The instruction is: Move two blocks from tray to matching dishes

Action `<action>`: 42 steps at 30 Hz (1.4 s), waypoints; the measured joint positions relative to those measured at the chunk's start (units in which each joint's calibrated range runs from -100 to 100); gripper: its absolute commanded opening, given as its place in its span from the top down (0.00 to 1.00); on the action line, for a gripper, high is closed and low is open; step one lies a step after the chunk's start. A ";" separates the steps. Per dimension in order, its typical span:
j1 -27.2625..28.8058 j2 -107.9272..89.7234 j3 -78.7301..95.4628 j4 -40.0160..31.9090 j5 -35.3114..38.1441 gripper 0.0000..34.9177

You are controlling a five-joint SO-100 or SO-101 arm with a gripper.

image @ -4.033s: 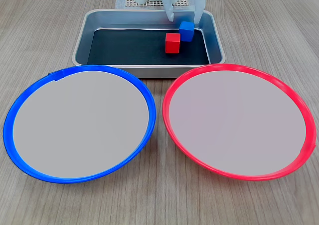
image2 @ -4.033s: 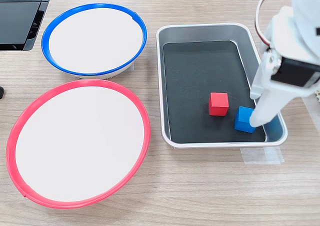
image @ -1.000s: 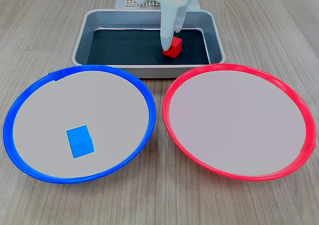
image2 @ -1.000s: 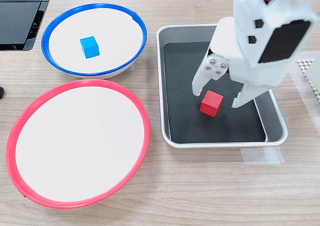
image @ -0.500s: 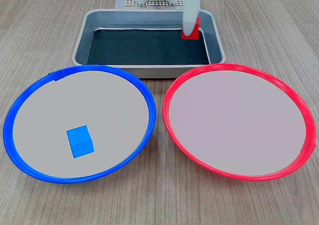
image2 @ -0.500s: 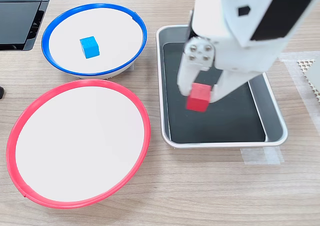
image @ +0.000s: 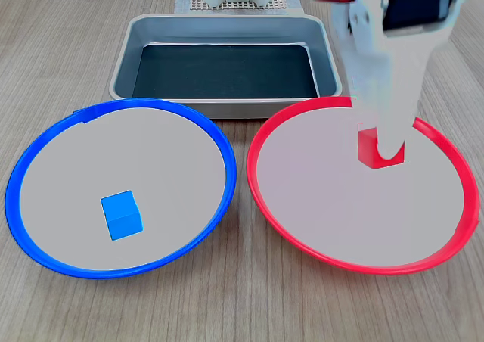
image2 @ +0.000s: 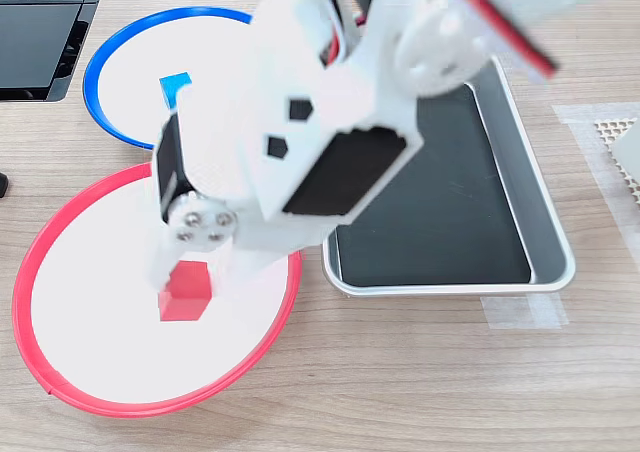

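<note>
Gripper: my gripper is clamped on the red block, a finger on either side of it, over the red-rimmed dish. I cannot tell whether the block touches the dish floor or hangs just above it.

Red block: between my fingers, over the pale centre of the red-rimmed dish, toward the first exterior view's right of that centre.

Blue block: the blue block lies in the blue-rimmed dish, well apart from my gripper. In the second exterior view my arm covers part of it and part of that dish.

Tray: the tray sits behind my gripper in the first exterior view, its black floor bare. My arm crosses over it in the second exterior view and hides its upper-left corner there.

Dishes: the two stand just beside each other on the bench; their rims are very close, but I cannot tell whether they touch.

In the way: nothing sits between my gripper and the floor of the red-rimmed dish besides the block itself.

Around: a dark flat object lies at the second exterior view's upper left, beyond the blue-rimmed dish. Clear tape sits on the bench by the tray's edge, and a white perforated piece shows at the second exterior view's right edge.
</note>
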 measured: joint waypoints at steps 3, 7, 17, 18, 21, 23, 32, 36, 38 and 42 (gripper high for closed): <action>1.59 -1.96 4.17 -2.37 1.27 0.42; 3.19 -10.66 13.16 -6.36 3.08 0.99; 16.99 -66.67 62.43 -19.82 2.69 0.99; 17.43 -71.01 66.33 -19.90 2.93 0.99; 20.27 -81.93 76.41 -19.25 2.88 0.99; 19.73 -91.56 86.12 -16.64 3.76 0.99; 19.38 -110.66 93.74 0.08 3.08 0.99; 18.76 -112.96 93.74 3.51 2.88 0.99; 18.76 -112.70 93.74 3.67 2.78 0.99; 18.76 -113.13 93.74 3.83 2.78 0.99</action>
